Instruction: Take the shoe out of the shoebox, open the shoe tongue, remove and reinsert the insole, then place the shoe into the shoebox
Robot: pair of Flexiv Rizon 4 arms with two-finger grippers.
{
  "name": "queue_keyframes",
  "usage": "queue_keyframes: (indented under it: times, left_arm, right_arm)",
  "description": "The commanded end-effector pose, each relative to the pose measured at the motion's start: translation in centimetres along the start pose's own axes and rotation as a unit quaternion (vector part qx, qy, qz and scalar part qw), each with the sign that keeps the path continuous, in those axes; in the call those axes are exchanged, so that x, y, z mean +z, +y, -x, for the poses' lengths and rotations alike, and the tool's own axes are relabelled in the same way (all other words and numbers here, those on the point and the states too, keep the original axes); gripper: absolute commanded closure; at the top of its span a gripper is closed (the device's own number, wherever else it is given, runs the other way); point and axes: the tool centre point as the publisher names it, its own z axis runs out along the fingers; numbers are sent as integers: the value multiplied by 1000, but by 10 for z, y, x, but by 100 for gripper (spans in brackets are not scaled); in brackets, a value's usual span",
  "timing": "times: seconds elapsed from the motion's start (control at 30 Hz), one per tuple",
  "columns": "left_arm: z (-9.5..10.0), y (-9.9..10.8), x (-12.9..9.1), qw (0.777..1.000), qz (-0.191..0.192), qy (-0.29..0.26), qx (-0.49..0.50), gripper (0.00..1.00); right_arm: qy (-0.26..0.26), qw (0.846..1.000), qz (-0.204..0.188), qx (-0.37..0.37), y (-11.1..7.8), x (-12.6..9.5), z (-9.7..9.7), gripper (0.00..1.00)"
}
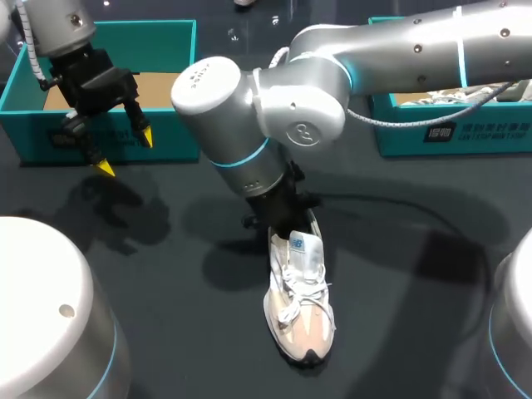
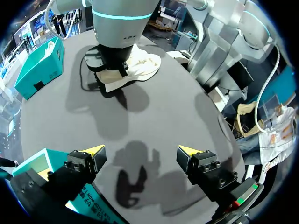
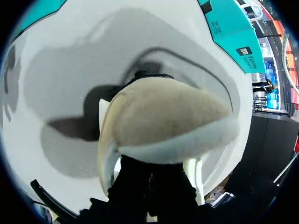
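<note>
A white and beige sneaker (image 1: 301, 307) lies on the dark table near the middle, toe toward the front edge. My right arm reaches in across the table, and its gripper (image 1: 281, 214) stands at the shoe's heel opening with its fingertips hidden inside. In the right wrist view the padded heel collar (image 3: 163, 121) fills the space ahead of the dark fingers, and whatever they may hold is hidden. My left gripper (image 1: 125, 153) hangs open and empty in front of the left teal shoebox (image 1: 162, 83). It looks across at the sneaker (image 2: 140, 65).
The left teal box shows a bare cardboard floor. A second teal box (image 1: 449, 133) at the back right holds another white shoe. Bare dark tabletop (image 2: 154, 121) lies between my left gripper (image 2: 140, 150) and the sneaker.
</note>
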Motion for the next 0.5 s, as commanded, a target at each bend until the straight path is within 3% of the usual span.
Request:
queue_keyframes:
  times: [0.03, 0.23, 0.5]
  left_arm:
    - [-1, 0, 0, 1000, 1, 0, 0, 0]
    - [-1, 0, 0, 1000, 1, 0, 0, 0]
    - [-1, 0, 0, 1000, 1, 0, 0, 0]
  right_arm:
    - [-17, 999, 33, 3, -4, -20, -2, 100]
    - [-22, 998, 46, 20, -3, -32, 11, 100]
    - [17, 999, 14, 23, 6, 4, 13, 100]
